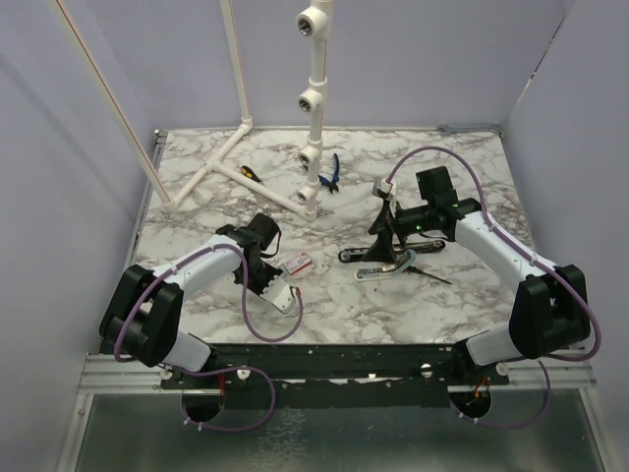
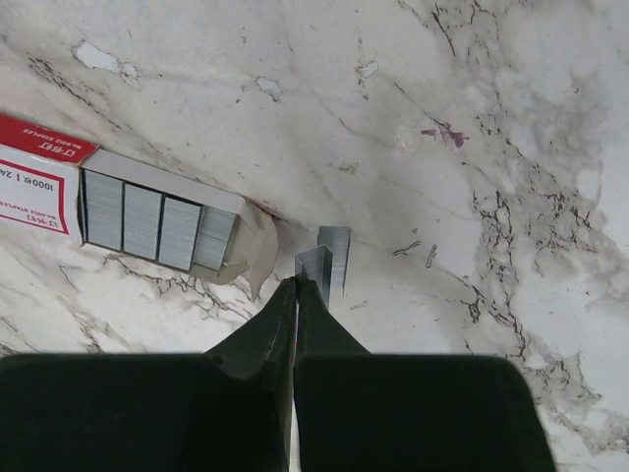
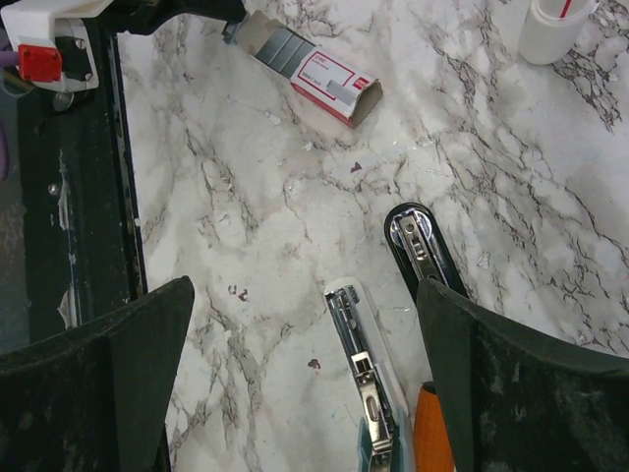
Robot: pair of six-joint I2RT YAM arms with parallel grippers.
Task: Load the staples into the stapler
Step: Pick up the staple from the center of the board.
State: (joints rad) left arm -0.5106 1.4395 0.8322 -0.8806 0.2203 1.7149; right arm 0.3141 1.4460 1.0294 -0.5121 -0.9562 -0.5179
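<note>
Marble table (image 1: pixel 472 295), "1000" staples box (image 2: pixel 37 187)

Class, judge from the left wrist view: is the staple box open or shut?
Open. The staple box has its tray slid out, exposing silvery staple strips.

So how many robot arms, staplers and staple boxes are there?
Robot arms: 2
Staplers: 2
Staple boxes: 1
Total: 5

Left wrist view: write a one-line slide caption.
Closed left gripper meets a loose staple strip beside the open staple box.
</note>
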